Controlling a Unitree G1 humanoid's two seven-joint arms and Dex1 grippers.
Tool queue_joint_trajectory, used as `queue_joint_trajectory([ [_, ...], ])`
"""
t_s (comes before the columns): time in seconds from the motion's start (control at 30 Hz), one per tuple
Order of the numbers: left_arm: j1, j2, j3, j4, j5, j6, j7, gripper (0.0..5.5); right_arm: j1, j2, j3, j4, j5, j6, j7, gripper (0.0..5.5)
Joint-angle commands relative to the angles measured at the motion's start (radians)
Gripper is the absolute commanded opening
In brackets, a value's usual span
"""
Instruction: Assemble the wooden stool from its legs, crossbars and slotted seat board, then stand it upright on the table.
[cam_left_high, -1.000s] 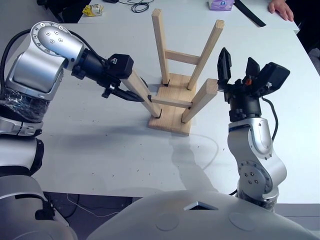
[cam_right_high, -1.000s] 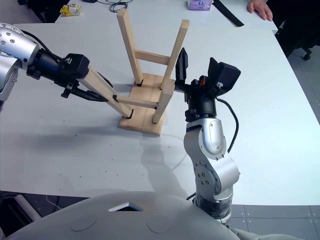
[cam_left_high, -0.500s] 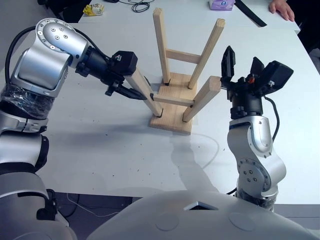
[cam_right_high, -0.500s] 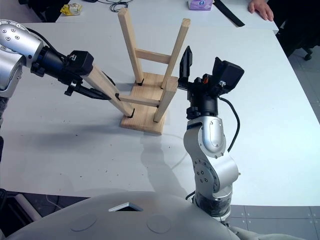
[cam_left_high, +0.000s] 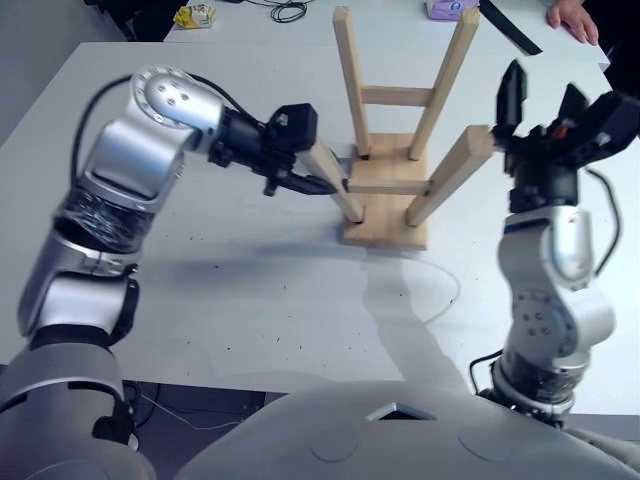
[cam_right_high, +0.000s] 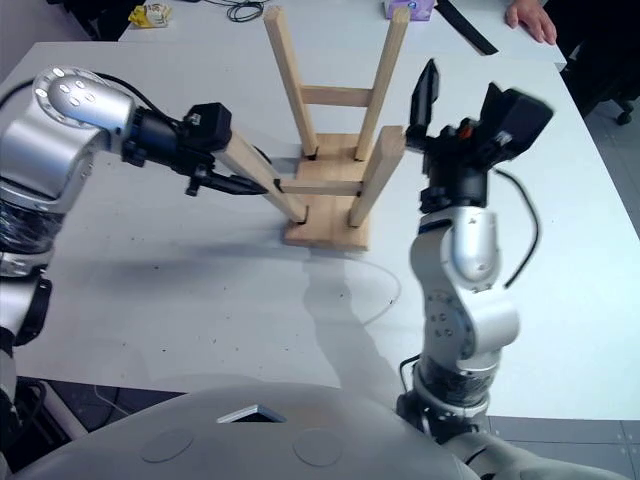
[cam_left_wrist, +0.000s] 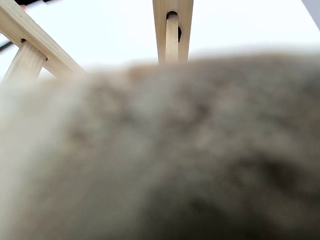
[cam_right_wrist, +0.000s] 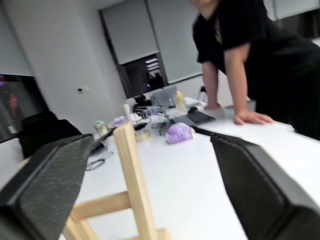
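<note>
Squaring the stool (cam_left_high: 388, 186) is being aided by the left gripper (cam_left_high: 320, 176) clamping one leg (cam_left_high: 347, 203), the right gripper (cam_left_high: 543, 92) gaping wide.

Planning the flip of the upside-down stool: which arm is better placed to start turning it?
Left, probably. The left end effector is shut on a stool leg; the right end effector hangs open beside another leg, gripping nothing.

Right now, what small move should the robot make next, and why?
Probably bring the open right gripper onto the near right leg and close. The stool rests upside down on its seat board; the left gripper grips the near left leg, so flipping likely needs both.
</note>
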Motion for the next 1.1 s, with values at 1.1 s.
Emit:
queue_joint_trajectory([
  [1.1, -0.215, 0.112, -0.049, 0.232, 0.155, -0.075, -0.199, 2.05, 0.061, -0.356, -0.227, -0.163, 0.485, -0.046, -0.021, 1.27],
])
